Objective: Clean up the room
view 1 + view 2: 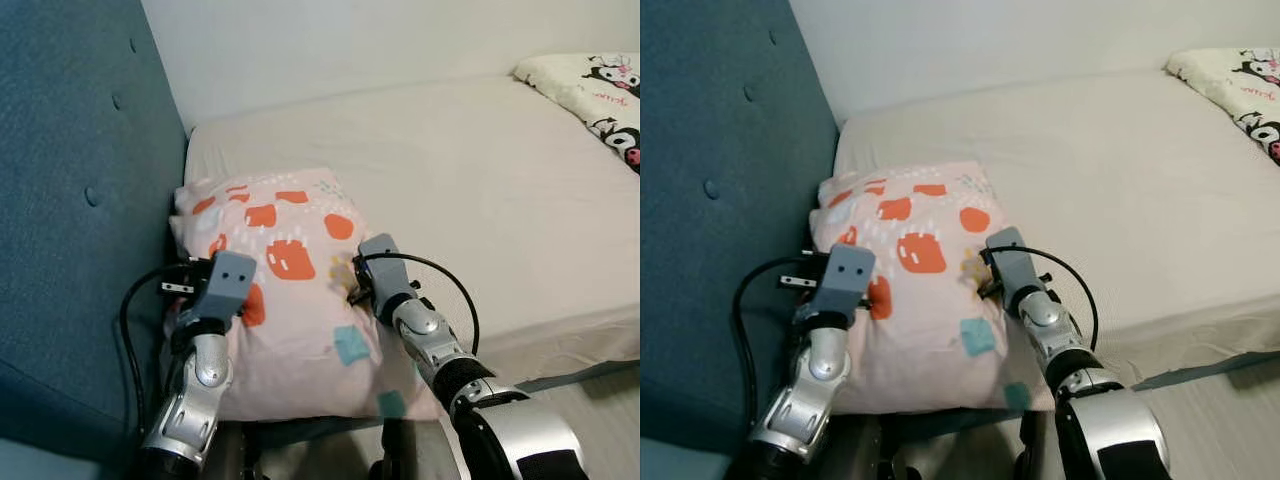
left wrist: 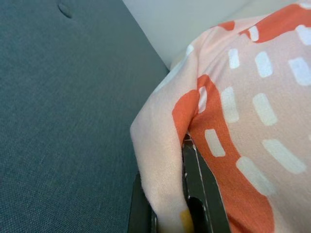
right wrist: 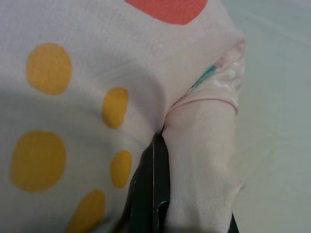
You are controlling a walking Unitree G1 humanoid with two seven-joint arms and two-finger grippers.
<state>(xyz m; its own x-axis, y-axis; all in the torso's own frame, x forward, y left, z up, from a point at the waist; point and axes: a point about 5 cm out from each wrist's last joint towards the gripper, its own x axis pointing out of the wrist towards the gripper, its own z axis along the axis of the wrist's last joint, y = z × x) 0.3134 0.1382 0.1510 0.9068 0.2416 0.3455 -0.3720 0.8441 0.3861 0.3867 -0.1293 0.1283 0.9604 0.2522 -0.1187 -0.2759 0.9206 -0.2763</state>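
The pillow is lying at the bed's head end, beside the blue headboard. Soft and light, it is probably sagging between holds, so side folds suit best. The left end effector and right end effector are each pinching pink fabric patterned with orange, yellow and teal shapes.

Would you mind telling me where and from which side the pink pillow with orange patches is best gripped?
By its two side edges, one gripper from each side. The soft pink pillow with orange patches lies flat on the beige mattress, against the teal headboard, so pinchable folds bunch along its edges. The left gripper and right gripper each already clamp such a fold.
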